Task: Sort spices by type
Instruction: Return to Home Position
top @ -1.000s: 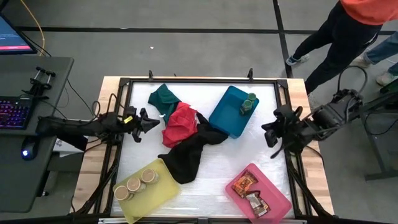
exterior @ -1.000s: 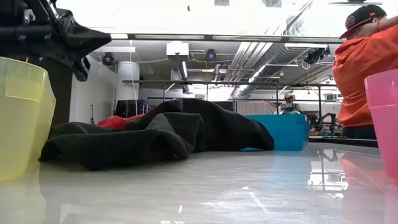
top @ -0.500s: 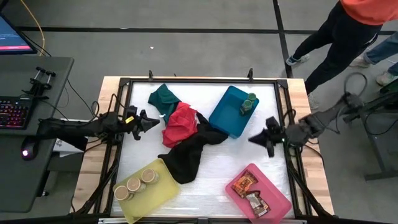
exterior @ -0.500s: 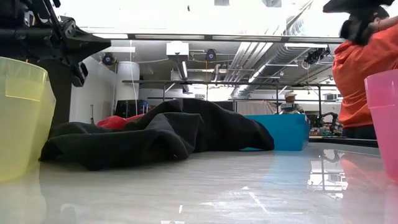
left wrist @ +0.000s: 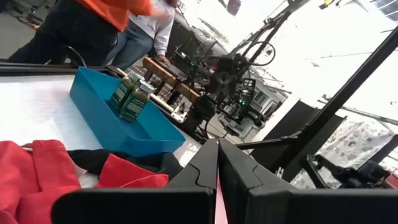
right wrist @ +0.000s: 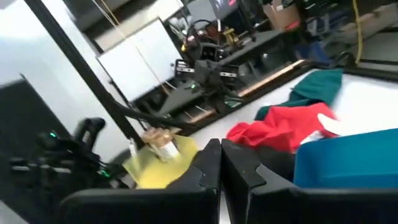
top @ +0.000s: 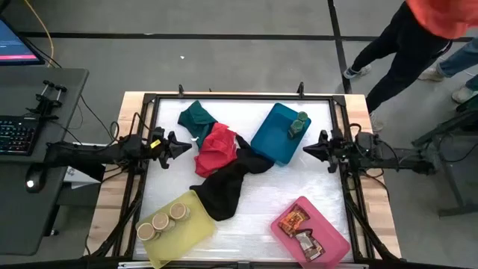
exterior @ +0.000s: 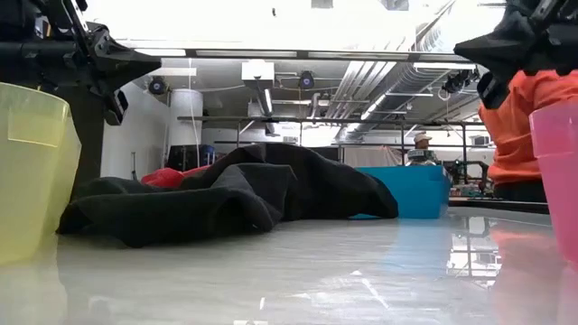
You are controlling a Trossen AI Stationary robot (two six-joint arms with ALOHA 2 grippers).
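Two green-lidded jars (top: 299, 123) (left wrist: 132, 98) stand in the blue tray (top: 272, 138). Three tan-lidded jars (top: 160, 221) sit in the yellow tray (top: 187, 232), also seen far off as jars (right wrist: 163, 144). Brown-and-orange packets (top: 299, 232) lie in the pink tray (top: 328, 232). My left gripper (top: 179, 144) (left wrist: 217, 163) hovers shut above the table's left side, beside the red cloth (top: 216, 149). My right gripper (top: 306, 149) (right wrist: 221, 167) is shut and held in the air at the blue tray's right side. Neither holds anything.
A green cloth (top: 196, 118), the red cloth and a black cloth (top: 228, 183) (exterior: 235, 194) lie bunched in the table's middle. A dark frame (top: 239, 97) rims the table. A person in orange (top: 441, 15) stands beyond the far right corner.
My right gripper has swung in from the table's right edge toward the blue tray, moving left and slightly toward the far edge, and has levelled out while staying shut. The person at the far right has shifted.
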